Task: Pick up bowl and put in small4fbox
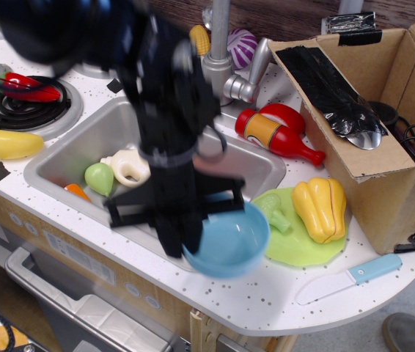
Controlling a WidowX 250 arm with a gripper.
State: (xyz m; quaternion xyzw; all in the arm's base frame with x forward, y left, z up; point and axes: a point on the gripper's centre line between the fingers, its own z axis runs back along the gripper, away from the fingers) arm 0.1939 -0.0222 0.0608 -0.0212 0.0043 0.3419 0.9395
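The light-blue bowl (229, 242) hangs in the air over the counter's front edge, tilted, between the sink and the green plate. My gripper (193, 233) is shut on the bowl's left rim; the black arm is blurred by motion and comes down from the upper left. The brown cardboard small4fbox (358, 158) with black tape strips stands at the right, its top open, well right of the bowl.
A lime-green plate (303, 246) holds a yellow pepper (320, 208) and toy broccoli. A red and yellow bottle (277, 134) lies by the faucet (218, 66). The sink (83, 147) holds toy food. A toy knife (350, 279) lies at the front right.
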